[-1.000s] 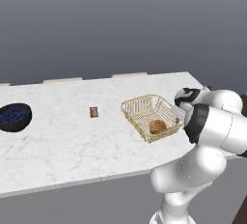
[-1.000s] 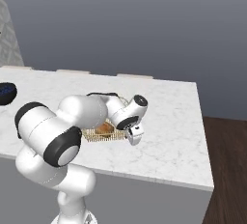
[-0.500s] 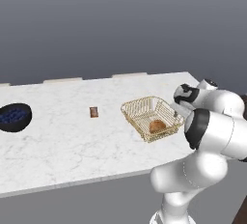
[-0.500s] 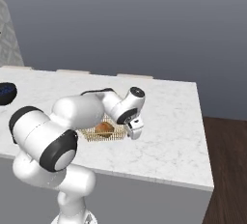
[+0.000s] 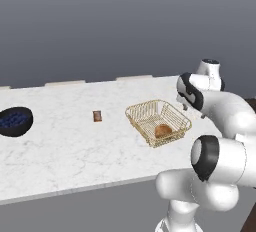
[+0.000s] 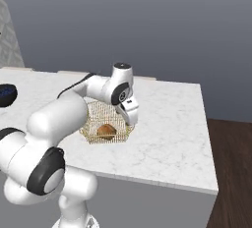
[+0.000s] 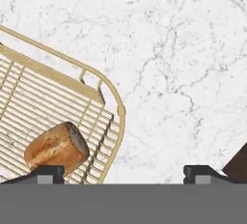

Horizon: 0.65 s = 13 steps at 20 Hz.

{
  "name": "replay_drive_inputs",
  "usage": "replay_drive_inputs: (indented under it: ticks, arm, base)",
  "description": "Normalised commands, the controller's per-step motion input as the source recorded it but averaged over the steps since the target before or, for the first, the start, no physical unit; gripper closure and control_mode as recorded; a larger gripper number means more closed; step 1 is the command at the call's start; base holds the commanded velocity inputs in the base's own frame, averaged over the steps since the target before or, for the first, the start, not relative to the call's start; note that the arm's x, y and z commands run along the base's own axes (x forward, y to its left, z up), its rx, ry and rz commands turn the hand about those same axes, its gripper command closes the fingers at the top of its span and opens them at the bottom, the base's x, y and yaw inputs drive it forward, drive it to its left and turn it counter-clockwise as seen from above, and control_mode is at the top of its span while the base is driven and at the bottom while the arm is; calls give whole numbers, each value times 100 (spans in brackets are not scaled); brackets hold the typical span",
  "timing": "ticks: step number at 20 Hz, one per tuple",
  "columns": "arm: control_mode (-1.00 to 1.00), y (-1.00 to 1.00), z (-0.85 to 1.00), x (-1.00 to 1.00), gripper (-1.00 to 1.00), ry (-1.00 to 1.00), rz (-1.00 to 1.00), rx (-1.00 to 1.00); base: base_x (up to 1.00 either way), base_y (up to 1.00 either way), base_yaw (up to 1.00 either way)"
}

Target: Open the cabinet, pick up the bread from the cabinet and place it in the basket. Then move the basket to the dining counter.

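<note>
While the white arm is rising from the base and bending forward over the bench (image 5: 65, 146), its wrist is turning downward at the near right end of the basket (image 5: 158, 122). The claw (image 7: 123, 172) is standing spread wide, its two dark tips far apart in the hand view and gripping nothing. One tip is sitting over the basket's corner, the other over bare marble. In the right base view the claw (image 6: 131, 119) is hanging just beside the basket's (image 6: 106, 125) right rim.

The basket is resting on the white marble bench, its long axis running diagonally from far left to near right in the left base view. The bread (image 5: 162, 130) is lying inside it at the near end.

The bread (image 7: 57, 149) is being cut off at its lower edge in the hand view, as is the basket (image 7: 113, 136).
</note>
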Motion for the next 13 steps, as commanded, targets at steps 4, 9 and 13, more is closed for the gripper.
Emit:
replay_drive_inputs:
  ticks: [4, 9, 13]
  arm:
    - [-100, 19, 77, -83, -100, 4, 13, -14]
    - [-100, 40, 57, -88, -100, 1, 22, -14]
    - [-100, 54, 42, -79, -100, -6, 23, -6]
  base:
    - [0, 0, 0]
    - [0, 0, 0]
    - [0, 0, 0]
